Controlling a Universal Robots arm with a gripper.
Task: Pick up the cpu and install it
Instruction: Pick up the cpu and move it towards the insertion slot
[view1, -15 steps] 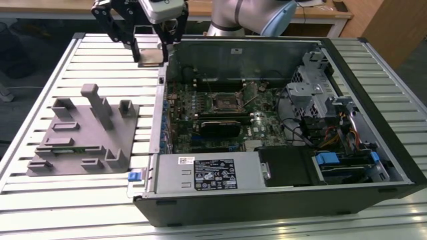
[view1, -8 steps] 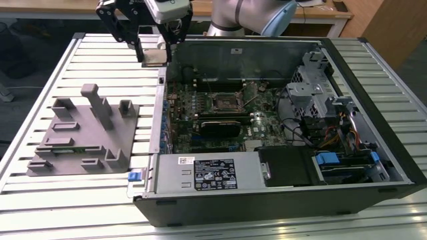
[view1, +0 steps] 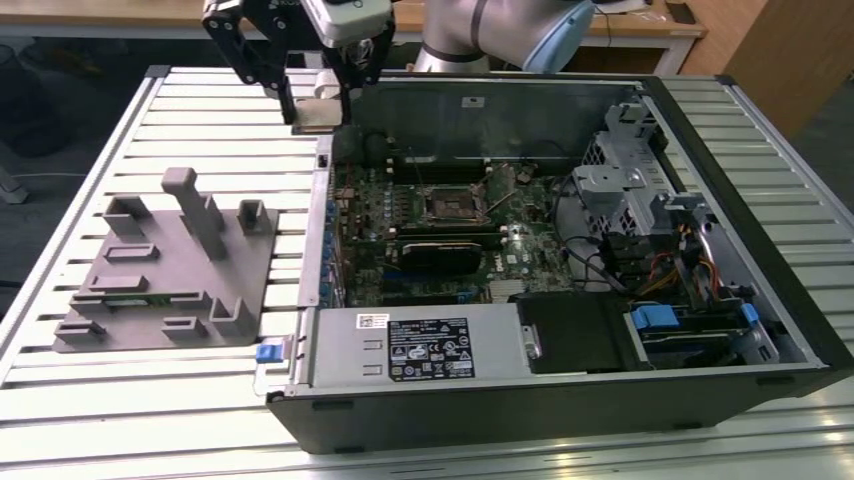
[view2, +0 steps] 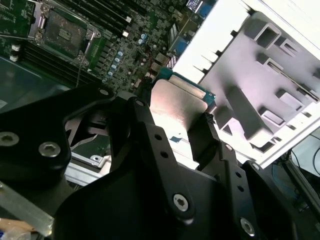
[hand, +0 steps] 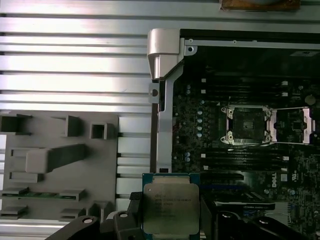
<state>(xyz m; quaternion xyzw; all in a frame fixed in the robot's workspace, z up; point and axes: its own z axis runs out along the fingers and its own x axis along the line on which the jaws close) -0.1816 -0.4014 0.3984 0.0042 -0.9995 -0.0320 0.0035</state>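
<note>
Gripper (view1: 316, 103): black, two-fingered, clamped on the cpu (view1: 318, 116); raised in the air above the far corner of the computer case (view1: 561, 415), toward the exterior view's left.
Grip: fingers (view2: 146, 131) pressed against two opposite edges of the chip, one on each side, as seen in both wrist views.
Cpu position: lifted clear of every surface, hanging over the case wall that faces the grey fixture (view1: 167, 265); partly over the motherboard (view1: 400, 255) edge, partly over the slatted table (view1: 80, 150), judged from the first wrist view.
Cpu look: flat square, pale silvery metal plate (hand: 170, 202) on a green border, lying level between the fingers; plate glinting in the second wrist view (view2: 177, 107).
Socket (view1: 454, 203): square metal frame near the middle of the motherboard, open, its lid plate (hand: 295, 125) folded back beside it; well apart from the cpu, not yet fitted with it.
Grey fixture: moulded block with upright posts and pockets, resting on the table just beside the case on the exterior view's left.
Memory stick (hand: 37, 195): long, green, lying in a slot of the grey fixture.
Case: open on its side on the table, interior facing up; labelled metal box (view1: 414, 345) along the near edge.
</note>
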